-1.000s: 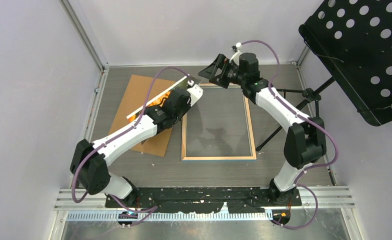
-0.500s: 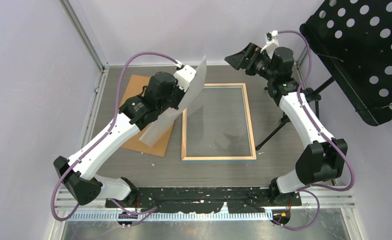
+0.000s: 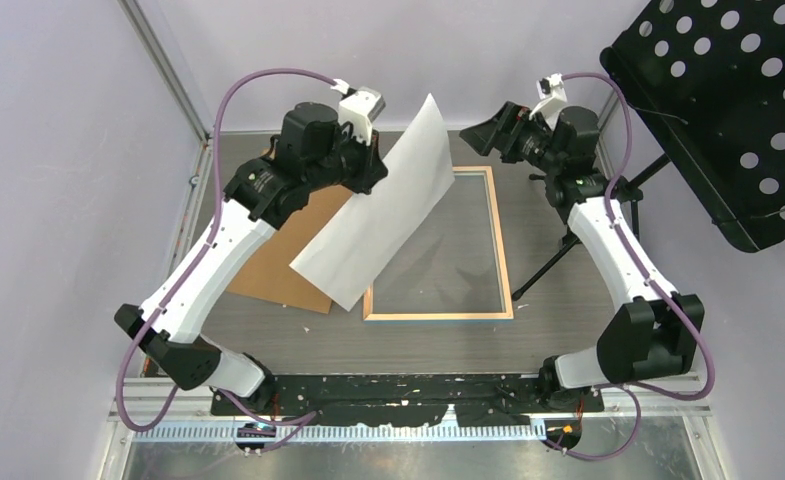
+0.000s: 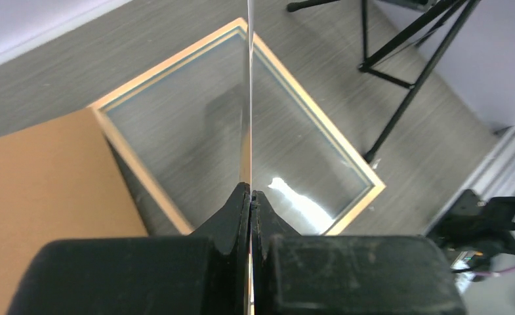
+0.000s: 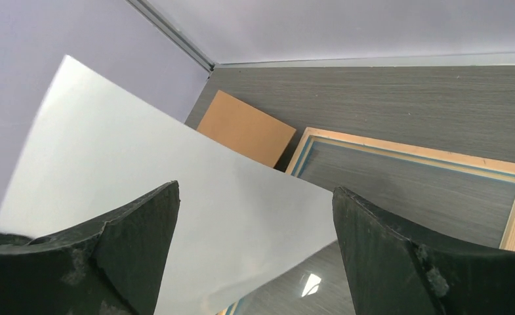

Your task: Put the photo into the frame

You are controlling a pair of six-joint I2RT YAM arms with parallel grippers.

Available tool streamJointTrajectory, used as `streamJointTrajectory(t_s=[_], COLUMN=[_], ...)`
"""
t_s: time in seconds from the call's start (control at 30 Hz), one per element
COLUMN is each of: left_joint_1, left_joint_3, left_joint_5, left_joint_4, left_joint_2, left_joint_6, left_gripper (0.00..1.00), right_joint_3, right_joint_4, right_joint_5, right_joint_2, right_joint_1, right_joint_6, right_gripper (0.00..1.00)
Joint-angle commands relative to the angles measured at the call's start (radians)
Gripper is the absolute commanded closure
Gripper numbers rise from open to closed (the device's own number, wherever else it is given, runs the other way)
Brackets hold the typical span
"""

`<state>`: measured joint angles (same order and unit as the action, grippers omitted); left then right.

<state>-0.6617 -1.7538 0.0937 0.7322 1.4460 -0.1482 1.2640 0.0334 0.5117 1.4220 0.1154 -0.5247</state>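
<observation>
Okay, the left gripper [image 3: 371, 172] is clamping the large rectangular glossy sheet, the photo [image 3: 378, 215], by one long edge, jaws pressing tight together on it; in the left wrist view the black fingertips [image 4: 241, 203] are meeting on the sheet, which is showing edge-on as a thin pale line [image 4: 248, 98]. The photo is hanging in the air, tilted, well above the table, its long axis running diagonally from far-right to near-left. The large thin rectangular frame [image 3: 504, 250], with its light wood back up and a clear pane, is lying flat with its long axis running near to far. So the frame is sitting below and to the right of the left gripper, and the two long axes are not lining up; I am judging the coming move as a turn and lowering to square the sheet over the opening. The sheet's lower corner is overhanging the frame's left rail and the plain brown backing board [image 3: 278, 262], which is lying just left of the frame. The right gripper [image 3: 488, 128] is hovering over the frame's far-right corner, jaws wide apart and gripping nothing, facing the sheet [image 5: 176, 190]; it is the nearer arm to the frame's far rail [image 5: 405, 152]. Only the photo's blank white back is showing in every view; the printed side is not showing. It is looking gently bowed, stiff enough to be holding its shape, with no visible creases.
</observation>
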Motion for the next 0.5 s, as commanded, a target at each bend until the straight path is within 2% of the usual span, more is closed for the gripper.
streamJointTrajectory(t_s=[0.0, 0.1, 0.23, 0.47], left_joint_1=[0.045, 0.094, 0.189, 0.245], left_joint_3=[-0.066, -0.029, 0.106, 0.291], left_joint_5=[0.180, 0.280, 0.372, 0.336], left_joint_4=[0.004, -0.051, -0.169, -0.249], left_joint_2=[0.030, 0.038, 0.036, 0.062], left_joint_6=[-0.187, -0.323, -0.472, -0.460], left_gripper=[1.00, 1.00, 1.00, 1.00], right_joint_3=[-0.014, -0.017, -0.019, -0.050], right_joint_4=[0.034, 0.036, 0.038, 0.048], right_joint_5=[0.023, 0.024, 0.025, 0.019], right_joint_2=[-0.083, -0.101, -0.119, -0.132], right_joint_1=[-0.019, -0.026, -0.029, -0.030], right_joint_6=[0.046, 0.045, 0.041, 0.034], right_gripper=[0.08, 0.07, 0.08, 0.08])
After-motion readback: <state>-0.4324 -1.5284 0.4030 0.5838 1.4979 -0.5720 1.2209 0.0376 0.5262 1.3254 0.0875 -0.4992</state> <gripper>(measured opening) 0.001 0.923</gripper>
